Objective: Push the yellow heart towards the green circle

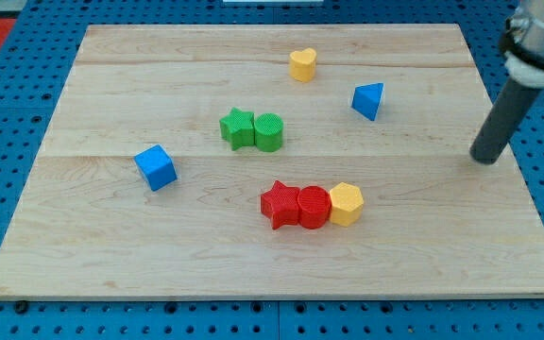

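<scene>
My tip (485, 159) rests on the wooden board (111, 246) near the view's right edge, bare and touching no block, well apart from the yellow heart (302, 64) near the view's top. The green circle (269, 132) sits mid-board against a green star (237, 128), below and left of the heart.

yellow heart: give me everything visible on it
The yellow heart is a small, matte, plastic-looking block with a notched top, standing flat near the view's top on the wooden board. Nothing touches it. The green circle lies below it, slightly left; the blue triangle to its lower right. My tip is far right.
</scene>
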